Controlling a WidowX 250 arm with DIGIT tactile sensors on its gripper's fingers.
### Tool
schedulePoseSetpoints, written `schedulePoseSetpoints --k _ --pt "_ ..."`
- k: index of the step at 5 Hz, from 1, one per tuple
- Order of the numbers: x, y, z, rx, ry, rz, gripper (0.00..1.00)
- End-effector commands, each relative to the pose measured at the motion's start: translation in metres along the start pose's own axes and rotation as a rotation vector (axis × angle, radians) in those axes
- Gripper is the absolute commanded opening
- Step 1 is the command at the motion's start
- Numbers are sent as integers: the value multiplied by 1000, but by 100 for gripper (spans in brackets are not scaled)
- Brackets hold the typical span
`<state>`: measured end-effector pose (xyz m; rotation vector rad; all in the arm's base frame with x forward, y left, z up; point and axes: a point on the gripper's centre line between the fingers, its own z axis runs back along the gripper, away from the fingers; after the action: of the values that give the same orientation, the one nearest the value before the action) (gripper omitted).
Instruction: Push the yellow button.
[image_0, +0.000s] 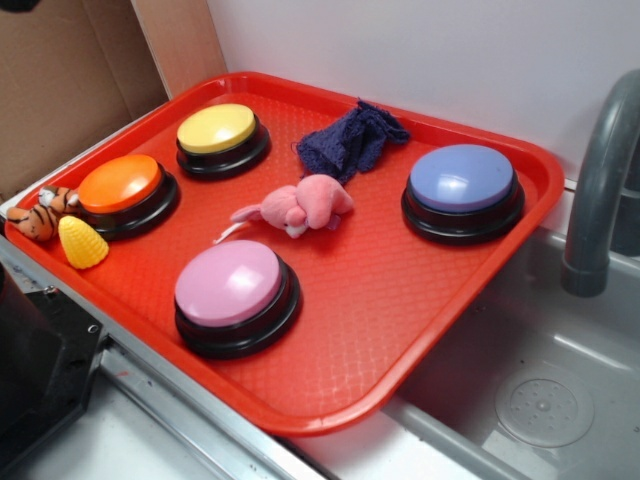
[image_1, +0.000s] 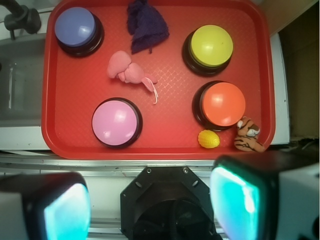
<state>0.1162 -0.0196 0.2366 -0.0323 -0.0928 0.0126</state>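
Two spread fingers (image_1: 235, 197) of the open, empty claw (image_1: 150, 200) high above the red tray (image_1: 160, 145), well short of the yellow button (image_1: 211, 45).

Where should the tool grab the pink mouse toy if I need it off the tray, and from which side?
Best guess: take the pink mouse toy across its plump body, coming straight down. It lies flat on the red tray, apart from the buttons; the thin tail looks too slight. The open tool has not yet moved over the tray.
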Motion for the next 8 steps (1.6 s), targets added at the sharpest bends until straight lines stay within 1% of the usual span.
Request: schedulePoseSetpoints --k 1,2,3,6,7,8 --pt "0 0 0 0 0 0 100" --pt "49 29 -19 120 -18 134 100" --pt "95 48 -33 186 -98 246 100" --pt "95 48 -33 186 -98 246 100" --pt "112 83 -70 212 -63 370 100" --pt "126 104 -90 227 -72 477 100"
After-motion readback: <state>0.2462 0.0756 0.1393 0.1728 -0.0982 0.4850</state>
